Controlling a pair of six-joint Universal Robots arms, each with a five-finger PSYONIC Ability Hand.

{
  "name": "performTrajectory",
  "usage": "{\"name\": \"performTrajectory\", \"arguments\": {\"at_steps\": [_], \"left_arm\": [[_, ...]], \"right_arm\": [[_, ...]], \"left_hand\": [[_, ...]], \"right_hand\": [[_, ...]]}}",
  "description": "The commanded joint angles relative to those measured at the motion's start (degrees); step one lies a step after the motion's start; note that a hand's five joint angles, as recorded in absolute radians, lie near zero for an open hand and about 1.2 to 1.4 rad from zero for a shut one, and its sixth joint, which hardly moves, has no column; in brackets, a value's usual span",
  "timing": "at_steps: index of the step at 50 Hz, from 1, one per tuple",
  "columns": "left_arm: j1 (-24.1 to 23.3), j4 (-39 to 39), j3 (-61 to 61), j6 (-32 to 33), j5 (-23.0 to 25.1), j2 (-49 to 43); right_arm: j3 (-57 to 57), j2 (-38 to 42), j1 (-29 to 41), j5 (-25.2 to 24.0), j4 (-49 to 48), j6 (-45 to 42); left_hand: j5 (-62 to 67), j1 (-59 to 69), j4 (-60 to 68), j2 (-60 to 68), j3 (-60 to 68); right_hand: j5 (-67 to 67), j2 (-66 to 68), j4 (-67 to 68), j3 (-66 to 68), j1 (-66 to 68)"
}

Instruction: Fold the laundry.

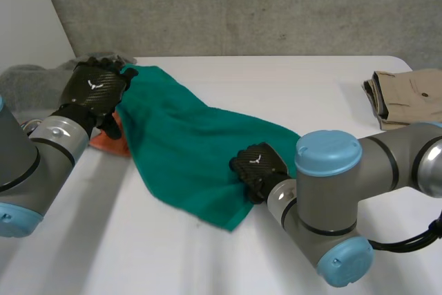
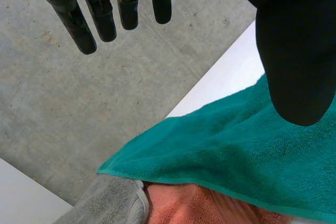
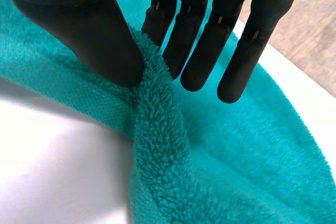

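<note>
A teal green towel point(image 1: 186, 143) lies crumpled and slanting across the white table point(image 1: 290, 88). My left hand point(image 1: 93, 91) hovers over the towel's far left corner point(image 2: 157, 150), fingers point(image 2: 100, 19) straight and apart from the thumb, holding nothing. My right hand point(image 1: 257, 168) sits at the towel's near right edge. In the right wrist view its thumb point(image 3: 89, 30) presses a raised ridge of towel point(image 3: 163, 145) against the fingers point(image 3: 205, 51), pinching it.
An orange cloth point(image 1: 110, 144) point(image 2: 199, 208) and a grey cloth point(image 1: 27, 81) point(image 2: 110, 203) lie under the towel's left end. A folded khaki garment point(image 1: 407, 98) rests at the table's far right. Bare table spreads in front.
</note>
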Motion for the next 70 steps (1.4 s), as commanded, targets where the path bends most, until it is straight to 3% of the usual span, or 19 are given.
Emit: {"name": "performTrajectory", "arguments": {"at_steps": [1, 14, 25, 28, 30, 31, 32, 35, 36, 38, 42, 47, 48, 49, 51, 60, 70], "left_arm": [[0.04, 0.68, 0.16, 0.25, 0.17, -0.34], [1.54, 5.07, 4.89, 0.51, 0.26, -9.91], [0.22, 5.16, 16.31, 1.04, 0.53, -22.65], [-0.65, 5.16, 20.63, 0.51, 0.35, -26.17], [-1.71, 4.90, 23.00, 0.42, 0.35, -28.28], [-2.41, 4.81, 24.05, 0.60, 0.26, -29.42], [-2.68, 4.81, 24.33, 0.69, 0.00, -29.52], [-3.73, 4.55, 23.72, -0.10, -2.55, -29.00], [-3.91, 4.46, 23.19, -0.45, -3.42, -28.21], [-3.65, 4.37, 20.03, -2.47, -4.66, -21.64], [-4.17, 4.37, 13.27, -9.14, -3.88, -10.47], [-5.31, 5.34, 4.83, -16.71, -1.94, 0.79], [-5.66, 5.16, 2.99, -17.15, -1.50, 2.37], [-5.67, 5.16, 2.01, -17.15, -1.24, 2.47], [-5.76, 5.07, -0.18, -16.98, -0.28, 0.99], [-6.72, 4.46, -0.72, -18.02, 4.91, -8.59], [-13.21, 4.99, 3.40, -22.33, 0.10, -15.88]], "right_arm": [[1.31, -11.94, -0.22, -0.12, 1.19, -0.13], [-5.62, -29.09, -0.48, -7.15, 15.86, 0.39], [-7.30, -36.58, 0.22, -7.51, 18.94, 0.74], [-7.21, -39.92, 0.05, -7.42, 21.05, 2.75], [-7.04, -41.15, -0.13, -7.16, 21.23, 3.46], [-6.78, -42.38, -0.39, -7.07, 21.32, 3.55], [-6.77, -42.82, -0.65, -7.07, 21.32, 3.55], [-6.60, -43.62, -4.86, -7.15, 21.76, 3.38], [-6.34, -43.79, -9.14, -7.59, 22.46, 3.20], [-6.33, -43.88, -13.73, -8.12, 23.25, 3.11], [-6.94, -43.01, -22.26, -11.62, 23.96, 3.29], [-7.21, -41.07, -24.82, -16.03, 23.96, 3.90], [-7.21, -40.81, -24.82, -16.73, 23.96, 3.99], [-7.21, -40.81, -24.82, -16.91, 23.96, 4.08], [-7.21, -41.07, -24.56, -17.35, 23.96, 4.78], [-13.97, -41.42, -22.72, -17.08, 23.17, 11.28], [-23.38, -41.68, -19.38, -17.26, 23.17, 20.34]], "left_hand": [[-1.89, -1.41, -1.53, -2.43, -2.64], [-2.11, -1.63, -1.75, -2.64, -2.86], [-0.56, -0.08, -0.20, -1.09, -1.31], [8.83, 9.31, 9.19, 8.29, 8.08], [37.00, 37.48, 37.37, 36.47, 36.26], [66.44, 66.92, 66.80, 65.90, 65.69], [67.88, 68.35, 68.24, 67.34, 67.13], [67.89, 68.37, 68.25, 67.36, 67.14], [67.89, 68.37, 68.25, 67.36, 67.14], [67.89, 68.37, 68.25, 67.36, 67.14], [67.89, 68.37, 68.25, 67.36, 67.14], [67.89, 68.37, 68.25, 67.36, 67.14], [36.44, 36.92, 36.80, 35.90, 35.69], [18.14, 18.62, 18.50, 17.60, 17.39], [0.19, 0.66, 0.55, -0.35, -0.56], [-0.72, -0.24, -0.35, -1.25, -1.47], [-1.90, -1.42, -1.53, -2.43, -2.64]], "right_hand": [[14.18, 12.52, 11.75, 12.23, 15.80], [14.18, 12.52, 11.75, 12.23, 15.80], [14.18, 12.52, 11.75, 12.23, 15.80], [14.18, 12.52, 11.75, 12.23, 15.80], [14.18, 12.52, 11.75, 12.23, 15.80], [14.18, 12.52, 11.75, 12.23, 15.80], [14.18, 12.52, 11.75, 12.23, 15.80], [14.18, 12.52, 11.75, 12.23, 15.80], [14.18, 12.52, 11.75, 12.23, 15.80], [14.18, 12.52, 11.75, 12.23, 15.80], [14.18, 12.52, 11.75, 12.23, 15.80], [14.18, 12.52, 11.75, 12.23, 15.80], [14.18, 12.52, 11.75, 12.23, 15.80], [14.18, 12.52, 11.75, 12.23, 15.80], [14.18, 12.52, 11.75, 12.23, 15.80], [14.18, 12.52, 11.75, 12.23, 15.80], [14.18, 12.52, 11.75, 12.23, 15.80]]}}
